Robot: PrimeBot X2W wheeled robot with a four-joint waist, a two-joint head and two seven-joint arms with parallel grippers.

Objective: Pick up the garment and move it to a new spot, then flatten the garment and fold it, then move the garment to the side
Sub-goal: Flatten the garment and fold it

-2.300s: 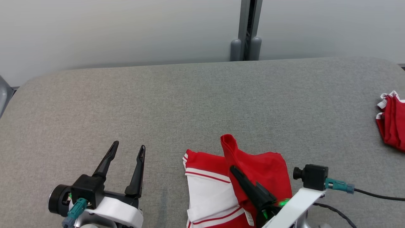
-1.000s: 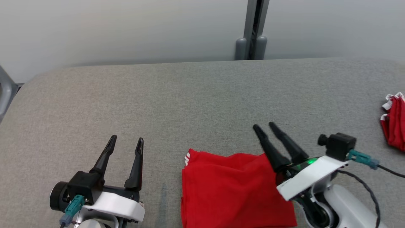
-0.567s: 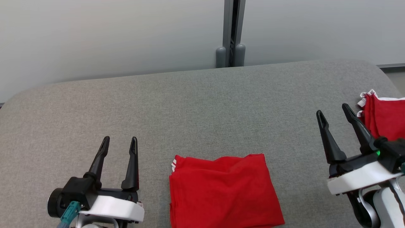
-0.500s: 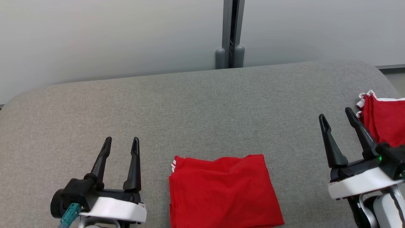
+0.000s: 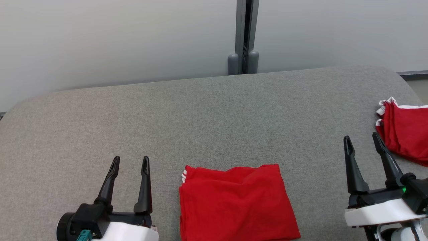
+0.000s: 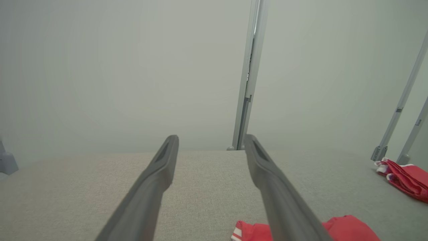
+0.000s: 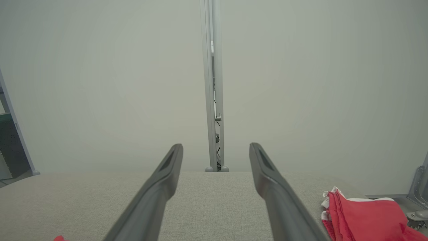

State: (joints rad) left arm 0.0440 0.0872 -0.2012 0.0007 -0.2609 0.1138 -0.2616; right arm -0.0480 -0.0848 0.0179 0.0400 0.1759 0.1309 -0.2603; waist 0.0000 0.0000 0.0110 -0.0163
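around: red pile (image 5: 404, 137), white-trimmed, at 3 o'clock; grey post (image 5: 243, 33) at 12 | garment (image 5: 235, 202): soft red cloth, folded roughly square, flat at 6 o'clock on grey woven worktop (image 5: 214, 113) | left end effector (image 5: 131, 158) at 7, right end effector (image 5: 361, 136) at 4: fingers spread wide, empty, flanking the garment

A laboratory or test booth is indicated, not a home. The work surface is a large table (image 5: 214, 110) with rounded corners, covered in plain grey fabric. It is closed off at the back by blank pale partition panels (image 5: 117, 40), joined by a grey metal post (image 5: 243, 30) with two capped feet. Slanted metal struts (image 6: 399, 110) are seen beyond the table's right end, and a bolted metal bracket (image 7: 419, 184) beside it. A folded red garment (image 5: 237, 204) and a pile of matching red cloth (image 5: 406, 137) are laid on the table.
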